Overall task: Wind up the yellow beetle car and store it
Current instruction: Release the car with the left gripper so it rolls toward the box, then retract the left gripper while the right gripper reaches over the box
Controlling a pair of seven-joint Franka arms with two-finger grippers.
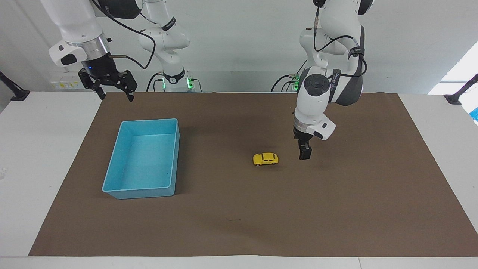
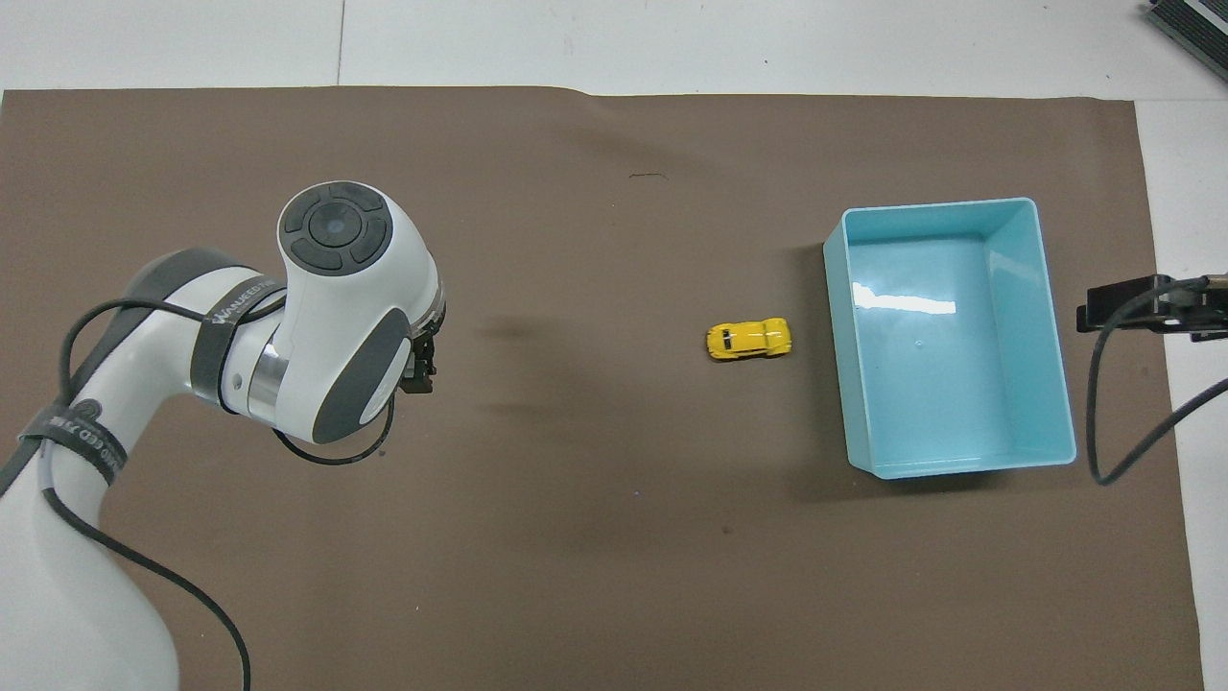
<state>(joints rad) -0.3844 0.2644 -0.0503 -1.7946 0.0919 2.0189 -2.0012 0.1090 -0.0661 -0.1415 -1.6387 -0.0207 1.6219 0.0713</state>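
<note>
— Over at the right arm's end of the table, what do you see?

— The right gripper (image 1: 114, 91) hangs in the air over the edge of the brown mat (image 1: 239, 224), its fingers (image 1: 129, 95) spread wide and gripping nothing. That arm waits. From overhead only a dark sliver of it and a cable show, past the mat's edge.

— And under it?

— The blue bin (image 1: 112, 175) sits on the mat, farther from the robots than that gripper, with nothing in it. The overhead view looks straight into it (image 2: 1050, 384) and shows a glare on the floor of it.

— Where is the yellow beetle car (image 1: 265, 159)?

— On its wheels on the mat, outside the bin. The views disagree: facing the robots it sits between the bin and the left gripper (image 1: 304, 153), nearer the gripper; from overhead the car (image 2: 749, 339) sits just beside the bin's wall, well apart from that gripper.

— What is the left gripper doing?

— It hovers low over bare mat and holds nothing. Whether its grip is slack or closed I cannot tell: it is edge-on in one view, and from overhead the white wrist covers most of it (image 2: 419, 369). Nothing lies between car and bin.
</note>
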